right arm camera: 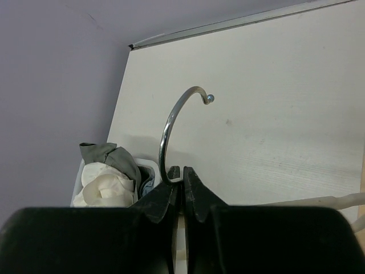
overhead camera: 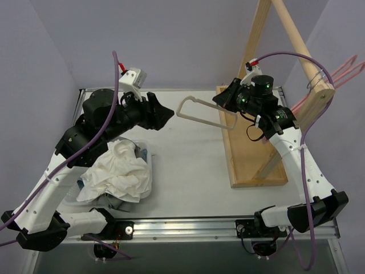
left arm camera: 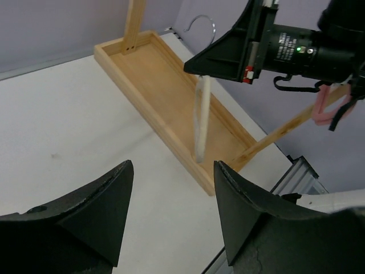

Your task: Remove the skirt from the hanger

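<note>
- My right gripper [right arm camera: 181,174] has its jaws pinched together on the hanger [left arm camera: 201,120], gripping it where the metal hook [right arm camera: 165,134] meets the body.
- The hook curves up and away from those fingertips, with its ball end at the top.
- The hanger's pale plastic frame runs out sideways from my right jaws toward my left arm. It is bare, with no cloth on it.
- My left gripper [left arm camera: 174,165] stands with its jaws wide apart and nothing between them.
- It hovers above the table [overhead camera: 188,171], and its fingertips point at the free end of the hanger, near it but not touching.
- Straight ahead of my left jaws, past the hanger, lies the wooden tray base [left arm camera: 154,74] of the rack. My right gripper hangs over it.
- The skirt [overhead camera: 120,174] is off the hanger. It lies well behind and below my left jaws as a crumpled white heap beside that arm.
- The heap spills over a clear plastic bin [overhead camera: 144,144], and a grey garment [right arm camera: 108,154] is bunched against it.
- From my right jaws, the skirt sits far across the table on the left side.
- Pink hangers [overhead camera: 342,71] hang from the rack's rod behind my right gripper.
</note>
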`<move>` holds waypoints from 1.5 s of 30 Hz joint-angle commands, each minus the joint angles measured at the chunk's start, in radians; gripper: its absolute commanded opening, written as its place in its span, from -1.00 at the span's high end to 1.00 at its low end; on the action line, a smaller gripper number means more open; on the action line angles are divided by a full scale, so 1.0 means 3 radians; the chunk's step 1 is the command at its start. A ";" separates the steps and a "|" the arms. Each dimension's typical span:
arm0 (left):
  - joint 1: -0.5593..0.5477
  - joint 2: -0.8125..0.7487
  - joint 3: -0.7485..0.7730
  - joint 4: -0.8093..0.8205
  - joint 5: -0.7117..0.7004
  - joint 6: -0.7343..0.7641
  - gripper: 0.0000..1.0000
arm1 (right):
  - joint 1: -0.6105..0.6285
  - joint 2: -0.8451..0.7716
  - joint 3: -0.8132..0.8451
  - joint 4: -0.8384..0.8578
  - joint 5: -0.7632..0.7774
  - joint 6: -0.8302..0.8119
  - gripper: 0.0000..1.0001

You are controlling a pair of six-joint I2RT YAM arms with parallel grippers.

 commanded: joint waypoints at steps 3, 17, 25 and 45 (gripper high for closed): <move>-0.0023 -0.0169 0.0052 0.0420 0.0551 0.0069 -0.34 | 0.0111 -0.0012 0.0018 -0.0034 0.0095 -0.0109 1.00; -0.0125 0.0174 0.0216 0.0282 0.0665 0.0156 -0.33 | 0.0239 -0.0068 0.0080 -0.0085 0.0115 -0.0109 1.00; -0.0237 0.0307 0.0344 0.0180 0.0562 0.0258 -0.32 | 0.0280 -0.0093 0.0074 -0.0085 0.0110 -0.0094 1.00; -0.0273 0.0169 0.0354 -0.0153 0.0312 0.0437 0.95 | 0.0316 -0.0380 0.0355 -0.0192 -0.0069 -0.0002 -0.04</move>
